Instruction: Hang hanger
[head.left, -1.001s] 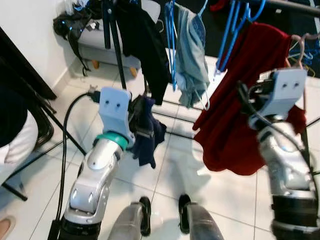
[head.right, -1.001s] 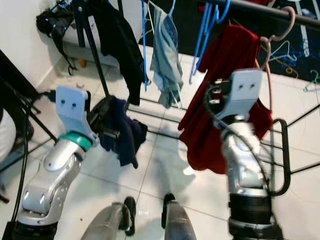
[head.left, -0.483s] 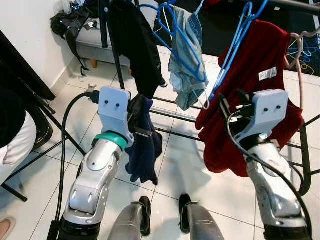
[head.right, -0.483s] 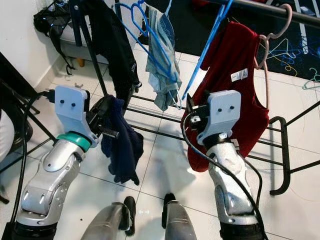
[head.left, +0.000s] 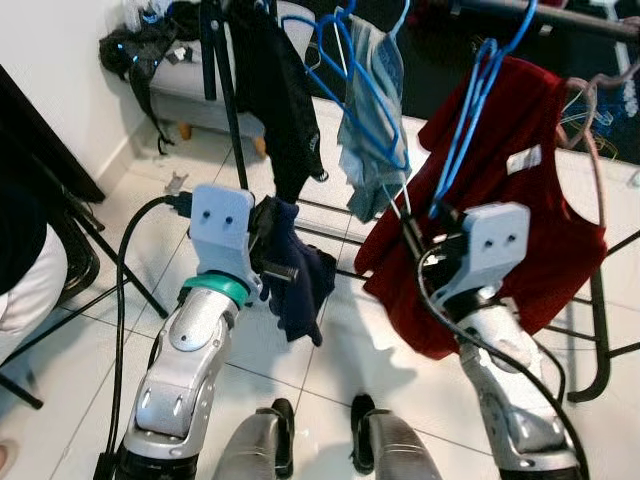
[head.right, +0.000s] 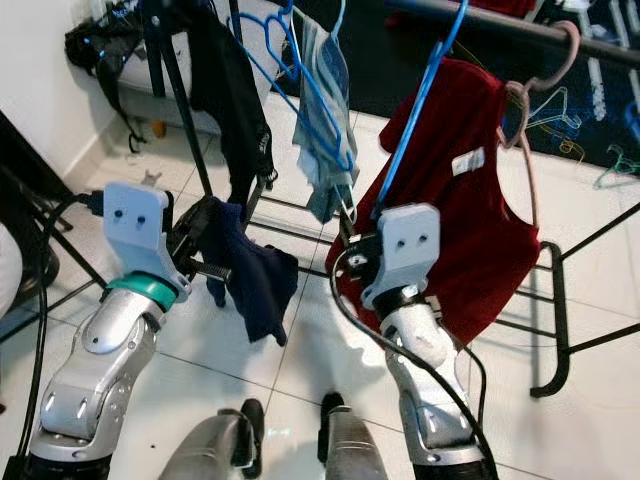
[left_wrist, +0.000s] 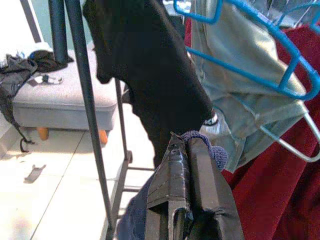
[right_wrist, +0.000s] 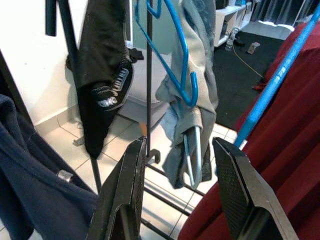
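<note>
Holding a soft dark blue cloth (head.left: 300, 285) pinched tight, the left gripper (left_wrist: 189, 150) sat low beside the rack pole (head.left: 230, 95). The right gripper (right_wrist: 175, 165) stood wide open with nothing in it. Farther off, the thin blue hanger (head.left: 350, 85) looked hung on the rack, carrying nothing. That job seemed done.

Left gripper (left_wrist: 192, 150) pinches a navy garment (left_wrist: 210, 152).

Left gripper (left_wrist: 192, 150) raised forward, fingers pressed together. Right gripper (right_wrist: 182, 165) raised forward, fingers spread wide apart, nothing between.
</note>
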